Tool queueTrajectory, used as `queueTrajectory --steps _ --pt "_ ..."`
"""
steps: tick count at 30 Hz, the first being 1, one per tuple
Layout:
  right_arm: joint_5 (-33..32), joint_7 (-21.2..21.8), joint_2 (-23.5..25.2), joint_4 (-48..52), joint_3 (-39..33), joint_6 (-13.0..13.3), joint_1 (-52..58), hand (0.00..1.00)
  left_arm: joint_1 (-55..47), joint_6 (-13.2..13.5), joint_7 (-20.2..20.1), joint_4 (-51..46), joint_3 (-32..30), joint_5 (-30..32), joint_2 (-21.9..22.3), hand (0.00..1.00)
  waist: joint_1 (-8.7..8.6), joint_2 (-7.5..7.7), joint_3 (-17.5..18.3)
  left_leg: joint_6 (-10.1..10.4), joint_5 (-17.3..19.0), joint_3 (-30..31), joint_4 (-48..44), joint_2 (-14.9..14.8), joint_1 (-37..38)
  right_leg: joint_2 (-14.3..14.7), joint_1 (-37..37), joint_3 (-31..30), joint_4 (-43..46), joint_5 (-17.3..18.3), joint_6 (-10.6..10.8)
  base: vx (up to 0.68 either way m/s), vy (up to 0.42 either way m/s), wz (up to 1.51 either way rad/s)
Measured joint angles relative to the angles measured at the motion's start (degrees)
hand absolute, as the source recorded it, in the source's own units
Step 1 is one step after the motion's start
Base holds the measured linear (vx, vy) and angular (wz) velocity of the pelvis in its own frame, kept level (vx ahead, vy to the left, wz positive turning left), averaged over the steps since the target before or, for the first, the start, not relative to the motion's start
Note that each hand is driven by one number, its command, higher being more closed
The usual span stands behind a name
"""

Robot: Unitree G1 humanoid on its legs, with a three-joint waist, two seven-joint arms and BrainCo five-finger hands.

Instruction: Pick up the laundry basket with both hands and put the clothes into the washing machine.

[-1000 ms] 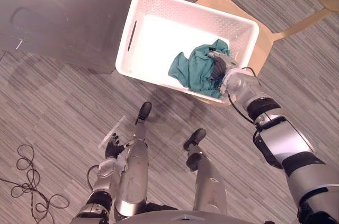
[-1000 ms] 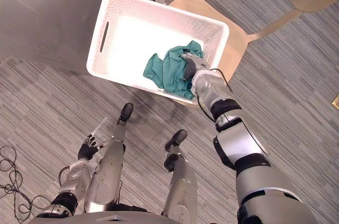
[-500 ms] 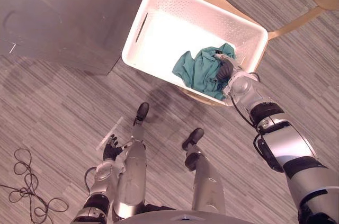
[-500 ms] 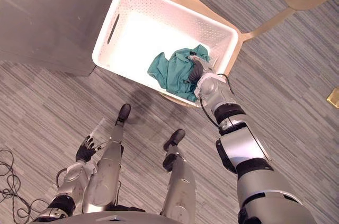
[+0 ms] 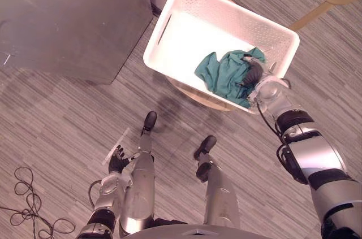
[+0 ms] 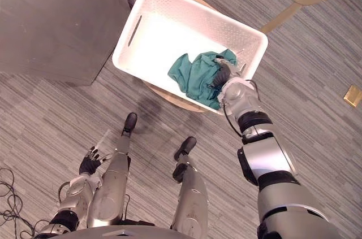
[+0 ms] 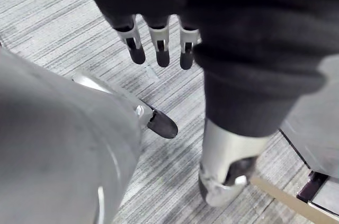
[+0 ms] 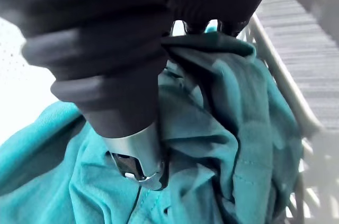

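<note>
A white perforated laundry basket rests on a wooden chair seat. A crumpled teal cloth lies inside it by the near right wall. My right hand reaches into the basket and sits on that cloth. In the right wrist view its thumb presses into the teal cloth, a fold is bunched between thumb and fingers, and the fingertips are buried behind the fold. My left hand hangs low at my left side, far from the basket, with its fingers straight and nothing in them.
The grey washing machine stands left of the basket, its corner close to the basket's left wall. The chair's pale wooden frame runs off at the upper right. A small yellowish object lies on the striped grey floor at right.
The whole picture has shifted, so the camera moved. My right hand stays on the teal cloth in the basket, and the left hand hangs as before.
</note>
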State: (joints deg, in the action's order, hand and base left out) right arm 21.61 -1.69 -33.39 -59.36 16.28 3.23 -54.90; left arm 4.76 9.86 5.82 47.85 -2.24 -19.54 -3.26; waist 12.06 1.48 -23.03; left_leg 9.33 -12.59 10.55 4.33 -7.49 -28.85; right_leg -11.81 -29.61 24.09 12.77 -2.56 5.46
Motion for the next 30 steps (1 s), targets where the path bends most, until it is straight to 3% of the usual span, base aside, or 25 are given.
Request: queueTrajectory --steps 3,8,14,16,21,27,28,30 --pt "-8.72 -0.58 -0.55 0.02 -4.09 -0.78 0.0 1.0 -0.1 -0.02 0.04 0.08 -0.02 -0.38 0.01 0.0 -0.5 0.07 -0.04 -0.02 -0.02 -0.84 0.03 -0.15 1.06 0.23 0.85 -0.53 -0.77 -0.56 -0.06 -0.03 -0.054 -0.1" --pt "-26.66 -6.18 -0.98 4.51 -16.25 -0.71 -0.33 1.0 -0.4 0.2 0.26 0.12 -0.52 -0.58 -0.03 0.0 -1.86 0.08 -0.05 -0.28 -0.04 -2.32 0.06 -0.37 2.04 0.93 2.16 -1.43 -3.29 -2.39 -0.12 -0.05 -0.044 -0.11" --pt "-38.01 -8.51 -0.52 7.43 -22.95 0.94 -1.87 1.0 -1.1 0.21 1.4 0.43 -2.06 -0.52 0.0 0.0 -2.93 0.07 -0.05 -0.37 -0.12 -2.67 0.06 -0.43 3.67 1.45 4.55 -1.57 -5.46 -3.67 -0.04 -0.03 -0.048 -0.03" --pt "-43.02 -8.77 0.24 10.27 -24.03 2.86 -2.89 1.0 -1.2 0.2 1.54 0.75 -2.18 -0.52 -0.05 0.0 -3.22 0.06 -0.04 -0.38 -0.12 -2.79 0.06 -0.54 4.1 1.72 5.14 -1.67 -6.06 -4.07 -0.09 -0.03 -0.051 -0.03" --pt "-49.08 -8.72 3.7 11.52 -25.91 4.19 -4.51 1.0 -1.33 0.2 1.58 1.49 -2.3 -0.5 -0.14 0.0 -3.3 0.04 -0.03 -0.39 -0.12 -3.0 0.06 -0.76 5.06 2.07 6.01 -1.93 -6.4 -4.38 -0.23 -0.03 -0.061 -0.03" --pt "-51.02 -8.77 5.28 14.87 -25.94 4.37 -4.44 1.0 -1.36 0.2 2.08 2.57 -2.73 -0.49 -0.15 0.0 -3.52 0.04 -0.03 -0.48 -0.23 -3.29 0.06 -0.73 6.05 2.14 6.91 -2.36 -6.67 -4.71 -0.23 -0.02 -0.058 -0.02" --pt "-50.99 -8.74 5.93 16.51 -25.91 4.83 -4.47 0.0 -1.41 0.21 2.25 2.76 -2.98 -0.48 -0.16 0.0 -3.7 0.02 -0.03 -0.49 -0.21 -3.44 0.07 -0.73 6.54 2.23 7.39 -2.58 -7.0 -4.87 -0.19 -0.01 -0.041 -0.04" --pt "-50.85 -8.65 5.94 18.14 -25.62 5.24 -4.47 0.0 -1.42 0.21 2.23 2.89 -3.58 -0.41 -0.1 0.0 -3.71 0.02 -0.03 -0.55 -0.15 -3.66 0.07 -0.68 6.79 2.3 7.65 -2.87 -7.41 -4.99 -0.22 -0.03 -0.049 -0.05"
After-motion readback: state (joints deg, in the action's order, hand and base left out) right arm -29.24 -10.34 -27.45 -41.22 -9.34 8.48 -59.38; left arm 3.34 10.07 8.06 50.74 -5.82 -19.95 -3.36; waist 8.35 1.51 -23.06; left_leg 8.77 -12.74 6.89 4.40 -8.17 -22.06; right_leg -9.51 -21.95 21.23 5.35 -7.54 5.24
